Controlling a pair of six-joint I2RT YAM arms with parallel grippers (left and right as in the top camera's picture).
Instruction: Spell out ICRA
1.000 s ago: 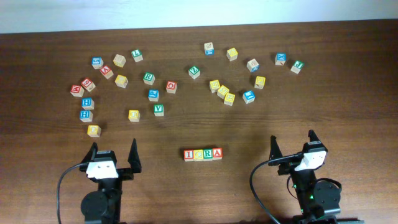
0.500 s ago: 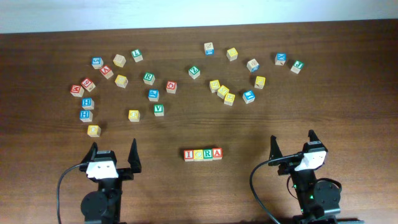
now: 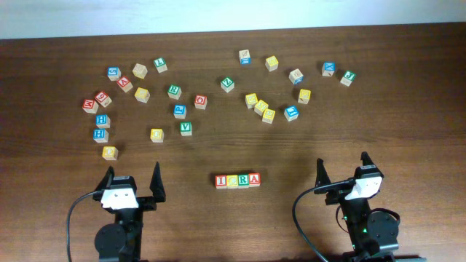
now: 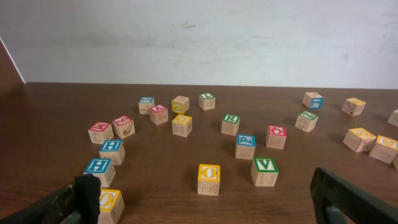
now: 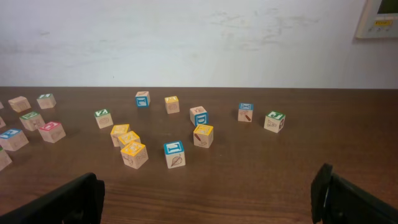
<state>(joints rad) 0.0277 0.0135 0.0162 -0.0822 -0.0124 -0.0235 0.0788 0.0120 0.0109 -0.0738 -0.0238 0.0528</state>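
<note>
Row (image 3: 237, 180) (ICRA) apart from loose blocks (image 3: 186, 128)

Change: none seen.
ICRA row of wooden letter blocks (image 3: 237, 180): same near-centre spot on the dark wooden worktop (image 3: 408, 131).

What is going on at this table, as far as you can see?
Nothing is being handled. A row of four blocks reading ICRA sits at the near side of the table, between the two arms. The left gripper and right gripper are both open and empty, well apart from it. The loose blocks lie scattered farther back.
</note>
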